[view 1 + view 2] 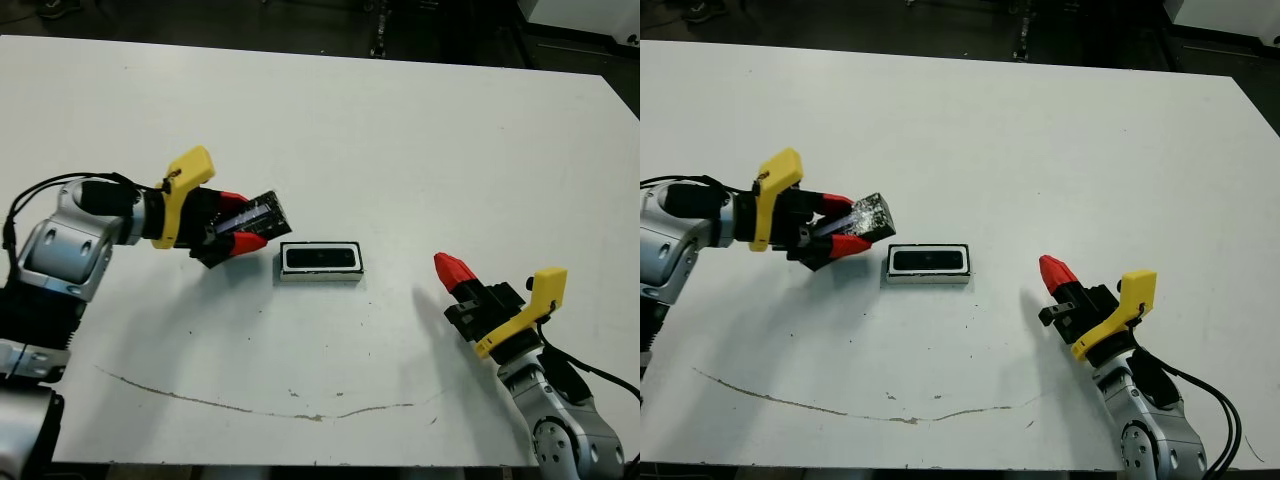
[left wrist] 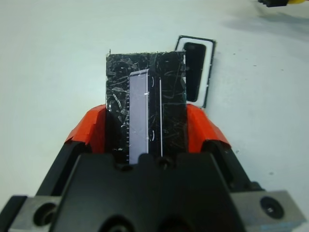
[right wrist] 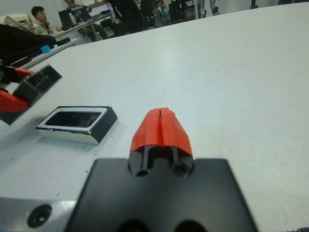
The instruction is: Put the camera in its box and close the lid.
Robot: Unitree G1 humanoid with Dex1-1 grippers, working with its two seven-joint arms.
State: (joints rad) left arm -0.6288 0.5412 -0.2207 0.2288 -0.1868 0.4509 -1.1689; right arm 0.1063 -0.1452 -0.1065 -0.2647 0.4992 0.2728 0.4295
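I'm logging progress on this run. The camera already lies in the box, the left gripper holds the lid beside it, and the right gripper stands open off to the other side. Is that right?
Not quite: the right gripper is shut, its two red tips pressed together, as the right wrist view shows. The rest holds: the camera lies in the box, and the left gripper holds the lid beside it.

The box (image 1: pixel 320 262), a shallow rectangular tray with a white inside and a thin black rim, is seen lying flat near the middle of the table, long side running left to right. The camera (image 1: pixel 319 259), a slim glossy black bar, is laid inside it. The lid (image 1: pixel 252 218), black with silvery speckles and a pale strip, is held tilted above the table just left of the box.
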